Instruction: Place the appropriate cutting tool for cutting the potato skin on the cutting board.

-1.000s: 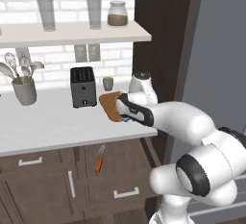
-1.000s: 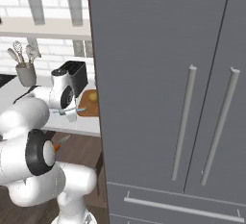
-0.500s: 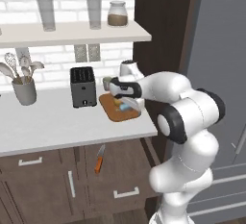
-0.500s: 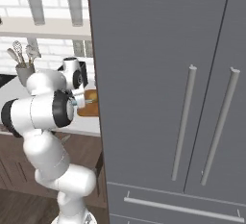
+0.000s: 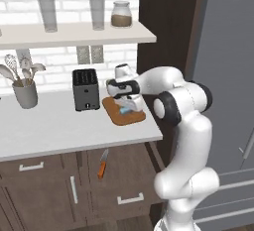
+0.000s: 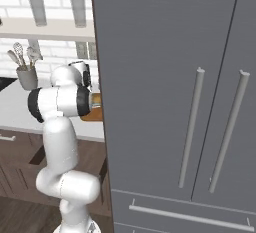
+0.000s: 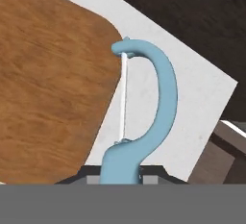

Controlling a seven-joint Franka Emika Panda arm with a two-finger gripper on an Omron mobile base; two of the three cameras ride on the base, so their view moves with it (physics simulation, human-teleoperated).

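Blue peeler (image 7: 161, 91) in pincer (image 5: 126, 107), overhanging board (image 7: 48, 98) edge

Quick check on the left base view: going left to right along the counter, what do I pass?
Utensil holder → toaster → cutting board → peeler, held by the tool over the board's right part.

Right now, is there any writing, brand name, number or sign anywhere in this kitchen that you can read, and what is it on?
None can be read. The toaster, the jar on the shelf, the fridge doors, the cutting board and the peeler in the gripper all show plain surfaces without letters, numbers or signs.
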